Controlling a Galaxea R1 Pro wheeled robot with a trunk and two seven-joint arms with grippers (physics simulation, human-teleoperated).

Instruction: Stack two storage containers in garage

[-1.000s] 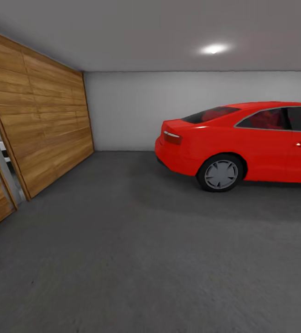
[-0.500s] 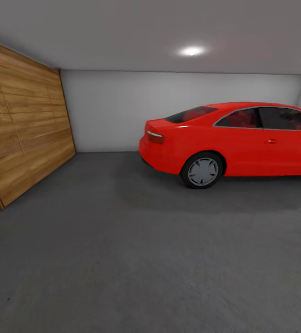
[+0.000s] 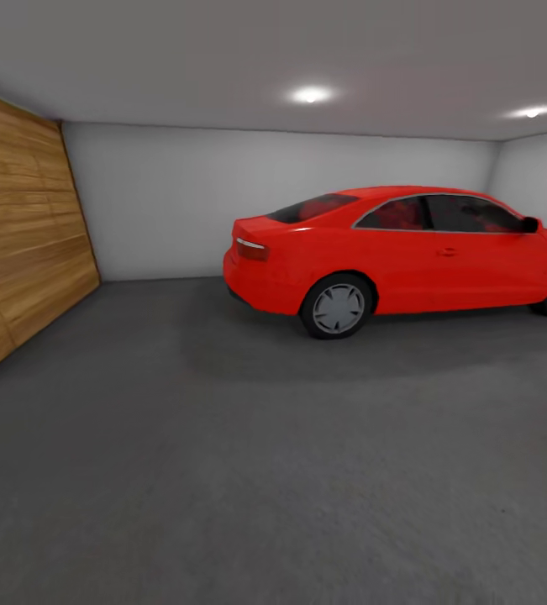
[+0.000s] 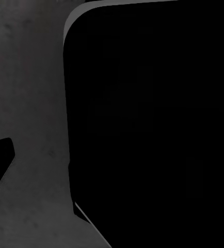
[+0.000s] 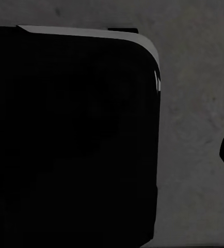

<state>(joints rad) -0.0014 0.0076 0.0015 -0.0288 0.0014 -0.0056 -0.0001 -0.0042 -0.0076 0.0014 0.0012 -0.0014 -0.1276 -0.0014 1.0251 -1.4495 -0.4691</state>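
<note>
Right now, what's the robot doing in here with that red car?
The robot is in the garage, looking across the grey concrete floor at a parked red car. A wooden plank door stands at the left and a white wall runs behind the car. It isn't handling anything in these pictures. Both wrist cameras look down at the same grey floor past a large black shape, so I can't tell how its jaws stand.

Red car (image 3: 391, 248) on garage floor (image 3: 248, 462)
</note>
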